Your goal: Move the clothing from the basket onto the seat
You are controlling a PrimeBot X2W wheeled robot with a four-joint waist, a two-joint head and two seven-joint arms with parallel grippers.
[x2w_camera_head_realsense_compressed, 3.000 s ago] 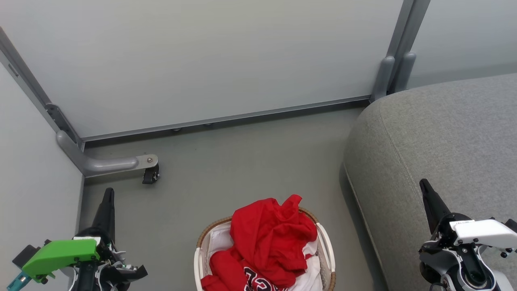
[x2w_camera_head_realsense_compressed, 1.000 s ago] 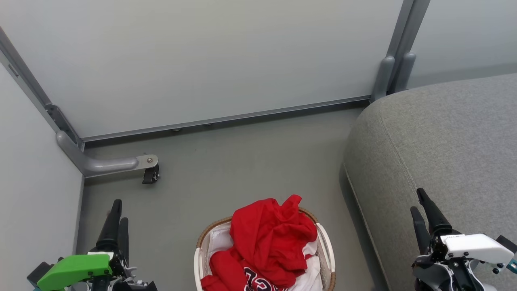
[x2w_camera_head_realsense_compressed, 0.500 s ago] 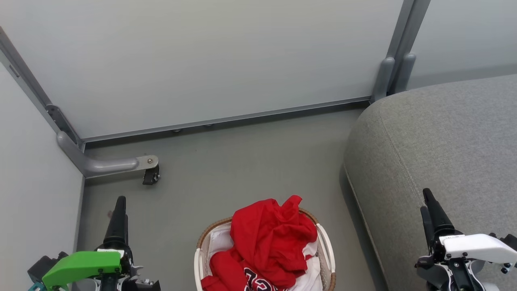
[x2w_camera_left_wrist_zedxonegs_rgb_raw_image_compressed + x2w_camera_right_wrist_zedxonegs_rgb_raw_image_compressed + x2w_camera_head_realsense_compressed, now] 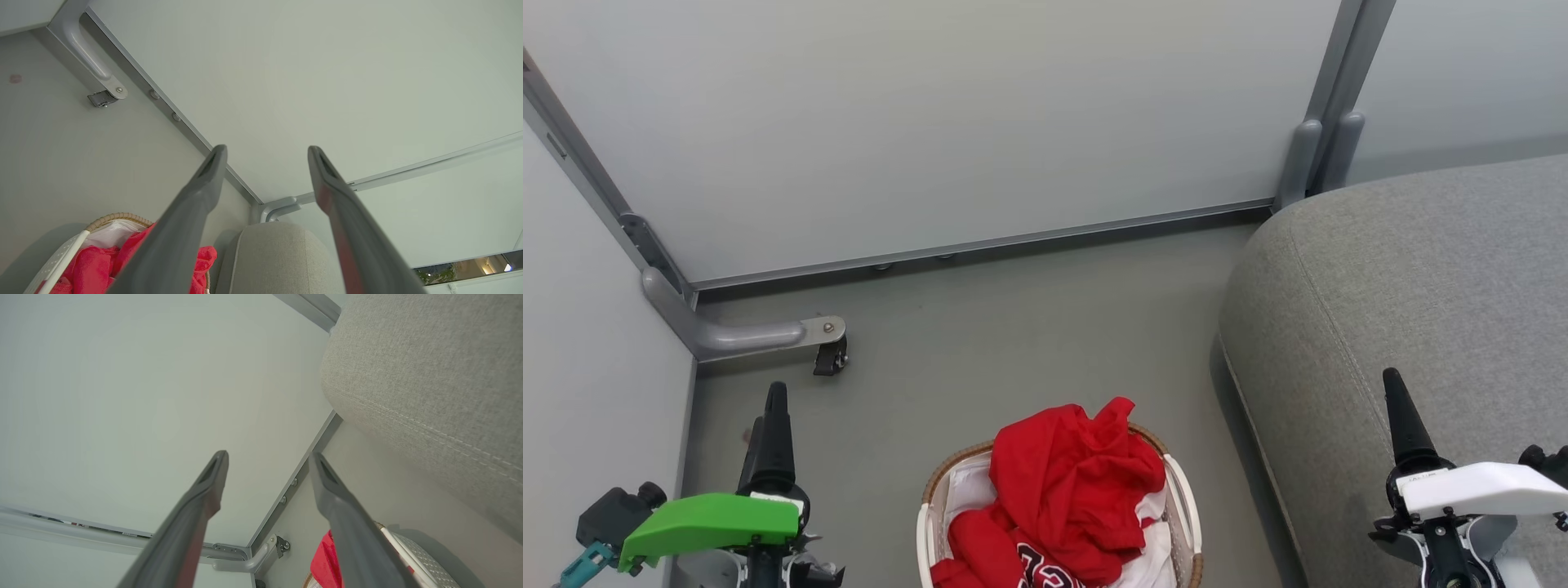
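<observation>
The left gripper (image 4: 766, 403) hovers over the grey floor (image 4: 1013, 327), its fingers spread apart in the left wrist view. To its right, the red clothing (image 4: 1070, 482) lies heaped in the basket (image 4: 943, 469), one jersey showing black-and-white lettering. Further right, the right gripper (image 4: 267, 454), fingers likewise apart, hangs above the grey seat (image 4: 1421, 278), near the basket.

left gripper (image 4: 768, 404) moved inward | right gripper (image 4: 1393, 385) edged forward
</observation>
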